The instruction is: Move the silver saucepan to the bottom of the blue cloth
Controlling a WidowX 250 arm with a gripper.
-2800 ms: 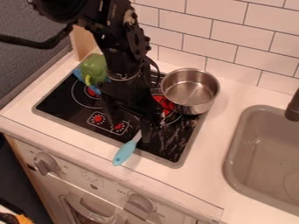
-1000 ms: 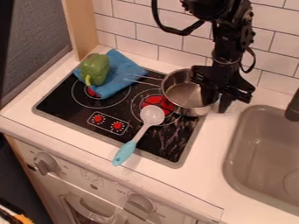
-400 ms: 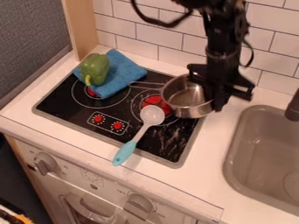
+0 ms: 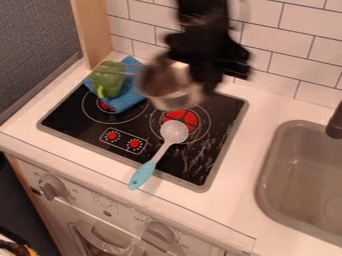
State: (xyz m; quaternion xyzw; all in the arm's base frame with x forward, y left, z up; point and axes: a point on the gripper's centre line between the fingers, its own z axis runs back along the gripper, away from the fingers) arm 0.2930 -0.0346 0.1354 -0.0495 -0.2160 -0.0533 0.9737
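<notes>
The gripper (image 4: 206,82) is above the back right of the stove, shut on the right rim of the silver saucepan (image 4: 162,89). Lifted off the stove, the saucepan hangs over the back burners, blurred, with its handle pointing left across the pepper. The blue cloth (image 4: 128,99) lies at the stove's back left corner, partly hidden by the pepper and the pan. On the cloth rests a green pepper (image 4: 109,79).
A spoon with a light blue handle (image 4: 143,175) lies across the front of the black stove (image 4: 87,128), its bowl by the red burner. The grey sink (image 4: 266,172) is at the right; a tiled wall (image 4: 280,47) stands behind.
The gripper came over to the saucepan's right rim and took hold of it. Since then the saucepan has been lifted and carried up and to the left, toward the cloth.
</notes>
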